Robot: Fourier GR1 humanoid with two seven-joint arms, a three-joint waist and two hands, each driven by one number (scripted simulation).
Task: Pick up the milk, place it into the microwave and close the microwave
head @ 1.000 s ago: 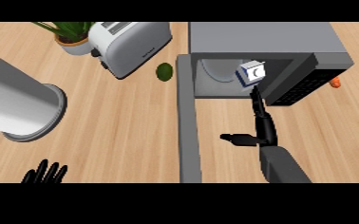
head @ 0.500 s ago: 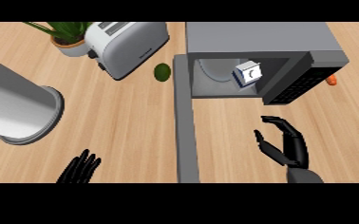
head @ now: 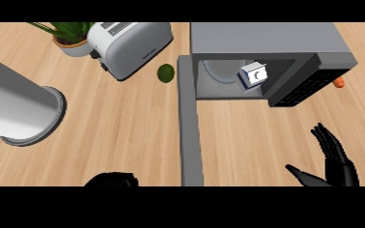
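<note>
Inspect the microwave (head: 264, 41) first: it stands at the back edge of the bench (head: 121, 125), right of centre, and its cavity is open toward you. The milk (head: 253, 75), a small white carton with a blue panel, sits inside that cavity, tilted, on or just above the pale round turntable (head: 217, 72). Nothing touches the carton.

The microwave door (head: 188, 121) is swung fully open. You see it edge-on as a long grey strip running from the cavity's left side down to the bench's front edge. The dark control panel (head: 303, 84) flanks the cavity on the right, and a small orange item (head: 340, 82) shows just beyond it, too small to identify.

Your right hand (head: 335, 159) is at the front right corner of the bench, well apart from the microwave, fingers straight and spread, thumb out, holding nothing. Your left hand (head: 113, 179) shows only as a dark rounded mass at the front edge, just left of the door's end; you cannot tell how its fingers are set.

On the left half, a white toaster (head: 132, 46) stands near the back edge with a potted plant (head: 68, 38) beside it toward the back left corner. A green avocado (head: 166, 72) lies between toaster and door. A large grey cylinder (head: 25, 108) occupies the left edge.
</note>
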